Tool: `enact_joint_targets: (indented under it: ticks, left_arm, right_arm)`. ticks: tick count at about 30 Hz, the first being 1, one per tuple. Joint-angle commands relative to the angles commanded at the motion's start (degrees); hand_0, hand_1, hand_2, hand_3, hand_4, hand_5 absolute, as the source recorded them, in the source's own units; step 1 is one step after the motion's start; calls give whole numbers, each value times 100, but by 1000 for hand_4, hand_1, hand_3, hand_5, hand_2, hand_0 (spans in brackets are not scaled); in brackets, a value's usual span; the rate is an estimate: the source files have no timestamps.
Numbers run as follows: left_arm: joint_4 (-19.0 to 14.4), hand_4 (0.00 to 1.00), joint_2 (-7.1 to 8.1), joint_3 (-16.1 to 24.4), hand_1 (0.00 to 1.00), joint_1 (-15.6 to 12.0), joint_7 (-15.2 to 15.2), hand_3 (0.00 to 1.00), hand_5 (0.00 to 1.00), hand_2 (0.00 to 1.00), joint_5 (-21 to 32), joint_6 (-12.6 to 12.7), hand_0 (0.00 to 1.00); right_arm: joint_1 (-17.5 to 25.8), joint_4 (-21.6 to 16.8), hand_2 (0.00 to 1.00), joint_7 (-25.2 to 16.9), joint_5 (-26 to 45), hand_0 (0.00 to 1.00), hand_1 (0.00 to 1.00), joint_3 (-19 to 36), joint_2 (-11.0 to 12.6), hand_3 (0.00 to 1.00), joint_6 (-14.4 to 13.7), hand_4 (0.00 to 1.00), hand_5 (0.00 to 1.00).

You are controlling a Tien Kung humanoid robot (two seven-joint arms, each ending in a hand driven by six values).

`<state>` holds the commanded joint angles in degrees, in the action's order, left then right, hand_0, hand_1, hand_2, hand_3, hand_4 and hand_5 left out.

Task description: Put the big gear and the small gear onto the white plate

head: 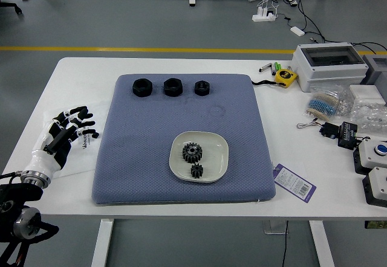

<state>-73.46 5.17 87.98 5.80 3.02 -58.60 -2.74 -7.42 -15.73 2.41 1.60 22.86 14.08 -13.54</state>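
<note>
The big gear (192,152) and small gear (196,170) lie inside the plate's rim (222,169).

Right of our left hand (72,127) we have the mat (142,140); on it, the plate (216,156) holds the big gear (192,153) just behind the small gear (197,170), and three nuts (173,90) lie farther back than the hand.

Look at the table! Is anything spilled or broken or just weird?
Nothing looks spilled or broken. The big black gear and small black gear sit on the squarish white plate. Only the purple-and-white paper tag looks a bit messy: it lies crooked beside the blue padded mat, not lined up with its edge.
</note>
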Motion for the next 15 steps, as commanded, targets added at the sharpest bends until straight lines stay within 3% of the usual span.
enact_joint_targets:
  ticks: [15]
  left_arm:
    - [0,929,-11,43,551,26,-5,616,424,593,-66,-1,469]
  right_arm:
    - [-35,2,732,-17,56,650,646,-31,10,582,10,841,677]
